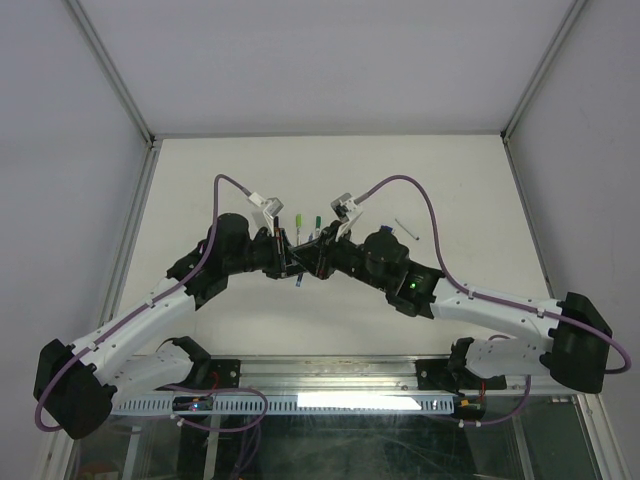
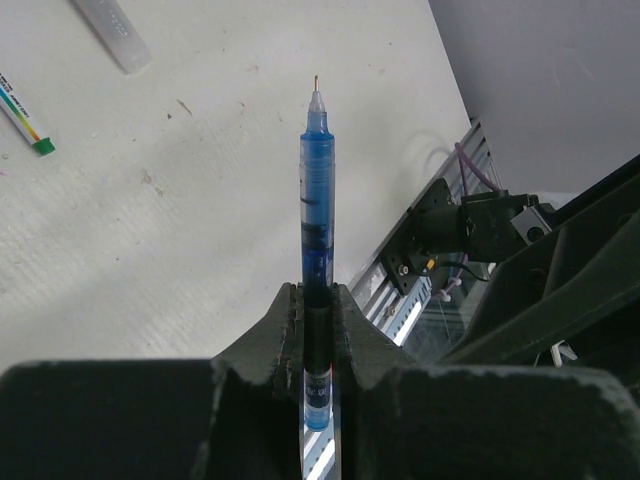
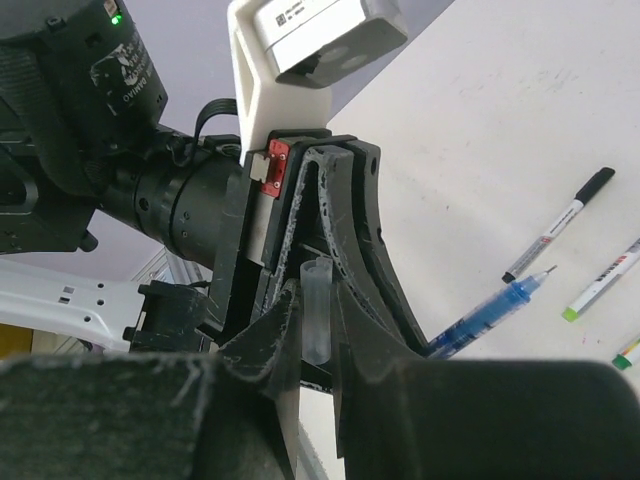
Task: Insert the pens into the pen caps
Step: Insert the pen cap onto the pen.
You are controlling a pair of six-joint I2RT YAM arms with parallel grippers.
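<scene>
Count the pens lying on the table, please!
3 seen from above: a lime-tipped pen and a green-tipped pen side by side mid-table, a white pen farther right. More may be hidden.

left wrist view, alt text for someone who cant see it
The left gripper is shut on an uncapped blue pen, its fine tip pointing away from the camera over the white table. At upper left lie a pale translucent tube and a white marker with a green end.

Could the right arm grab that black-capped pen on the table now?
Probably not yet: the right gripper is shut on a clear cap, so it's full, though the black-capped pen lies uncovered.
</scene>
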